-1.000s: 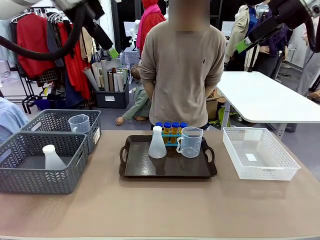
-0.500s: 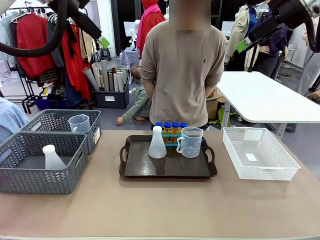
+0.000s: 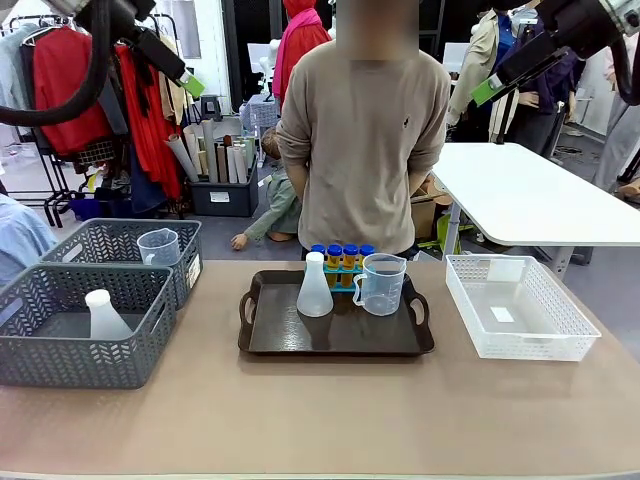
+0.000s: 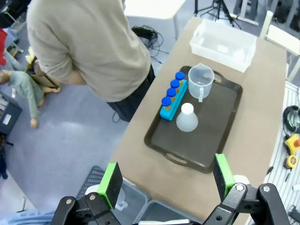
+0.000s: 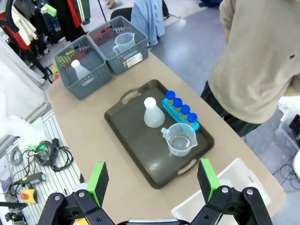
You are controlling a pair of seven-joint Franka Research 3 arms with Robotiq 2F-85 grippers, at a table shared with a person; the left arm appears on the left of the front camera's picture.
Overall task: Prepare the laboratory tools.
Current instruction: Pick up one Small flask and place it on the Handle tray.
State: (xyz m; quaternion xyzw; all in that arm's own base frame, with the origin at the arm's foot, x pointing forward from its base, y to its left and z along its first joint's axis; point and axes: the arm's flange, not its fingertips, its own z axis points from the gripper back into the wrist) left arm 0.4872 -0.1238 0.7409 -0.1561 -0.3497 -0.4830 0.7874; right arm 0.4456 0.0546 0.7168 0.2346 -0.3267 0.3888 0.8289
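Both arms are held high above the table (image 3: 320, 420). The left gripper (image 4: 166, 183) is seen spread wide with nothing between its pads, and the right gripper (image 5: 152, 180) is likewise spread and empty. In the front view, the conical flask (image 3: 315, 286) and the measuring beaker (image 3: 381, 284) are stood side by side on the brown tray (image 3: 336, 340) at the table's far middle, with the blue-capped tubes (image 3: 342, 254) racked just behind them. From the right wrist, two grey baskets (image 5: 96, 56) are shown at one end of the table. The near edge of the table is left bare, and a white basket (image 3: 520, 310) is set by the right edge.
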